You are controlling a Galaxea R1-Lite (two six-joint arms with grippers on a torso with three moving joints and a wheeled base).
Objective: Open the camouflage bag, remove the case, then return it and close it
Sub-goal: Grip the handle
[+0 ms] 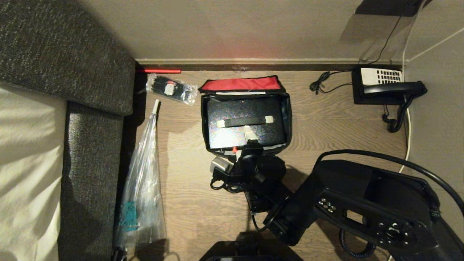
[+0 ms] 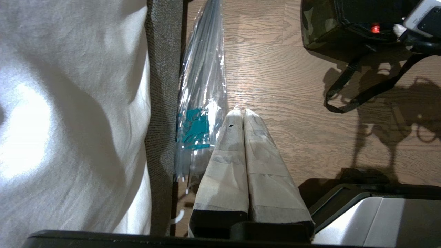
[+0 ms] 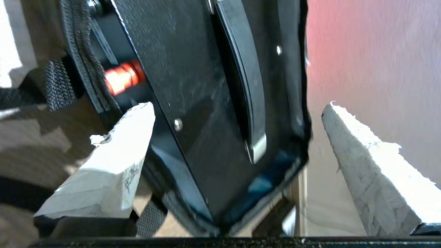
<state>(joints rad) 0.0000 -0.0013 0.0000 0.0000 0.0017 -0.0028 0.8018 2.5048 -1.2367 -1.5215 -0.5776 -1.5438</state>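
The camouflage bag [image 1: 289, 119] stands open on the wooden floor, its red-lined lid [image 1: 241, 84] folded back toward the wall. The case [image 1: 221, 132] sits inside it, black and speckled, its handle [image 1: 244, 121] black with white ends. My right gripper [image 1: 249, 139] hangs over the bag's near edge, open. In the right wrist view the case [image 3: 193, 86] and handle [image 3: 241, 69] lie between the wide-apart fingers [image 3: 137, 117], which hold nothing. My left gripper [image 2: 244, 112] is parked low beside the bed, shut and empty; the bag's corner [image 2: 317, 27] shows beyond it.
A long clear plastic umbrella [image 1: 141, 181] lies along the dark bed frame [image 1: 90, 163] on the left. A small plastic packet [image 1: 170, 88] sits by the wall. A black telephone [image 1: 388, 87] with a coiled cord is at the far right corner.
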